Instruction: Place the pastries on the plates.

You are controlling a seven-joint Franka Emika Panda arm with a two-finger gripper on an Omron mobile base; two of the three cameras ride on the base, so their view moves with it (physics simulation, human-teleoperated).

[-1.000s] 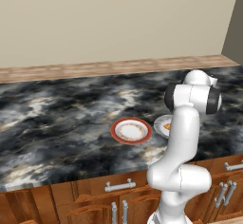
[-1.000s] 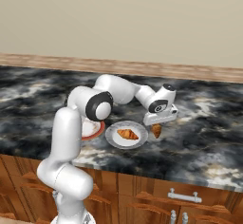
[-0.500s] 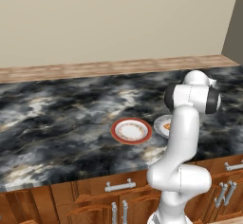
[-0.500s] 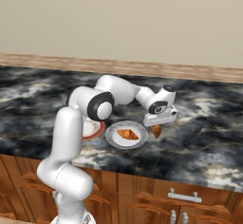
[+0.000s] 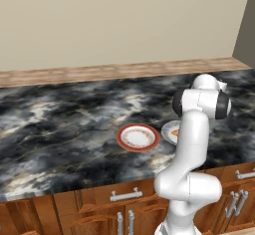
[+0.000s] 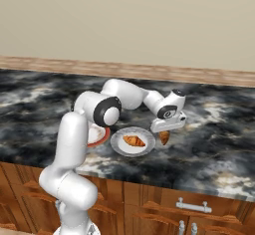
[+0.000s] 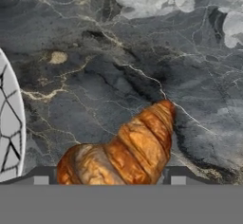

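In the hand view, a golden-brown croissant (image 7: 126, 152) is seen lying between the two open dark fingertips (image 7: 40, 176), its pointed end directed away from the hand over the dark marbled counter (image 7: 142, 42); the curved rim of the pale plate (image 7: 9, 128) is seen at the left edge of that view, apart from the pastry. In the right base view, the gripper (image 6: 167, 128) is shown open over this croissant (image 6: 164, 137), which lies just beside the right rim of the pale grey-white plate (image 6: 142, 149) and on the counter (image 6: 214, 144). On that plate a second, lighter golden-orange pastry (image 6: 133, 141) is shown lying near the centre. The red-rimmed plate (image 6: 99, 135) is seen immediately to the left of the pale plate, largely hidden behind the white arm (image 6: 74, 144). In the left base view, the red-rimmed plate (image 5: 138, 137) is shown bare, with its patterned white centre exposed, near the front edge of the counter (image 5: 60, 129); the pale plate (image 5: 169, 132) is seen just to its right, partly covered by the arm (image 5: 191, 139), with a patch of orange pastry (image 5: 175, 132) visible on it. Below the counter, wooden cabinet fronts with metal handles (image 5: 123, 195) are seen, and behind it a wooden strip (image 5: 119, 70) runs along the foot of a plain beige wall (image 5: 124, 20).
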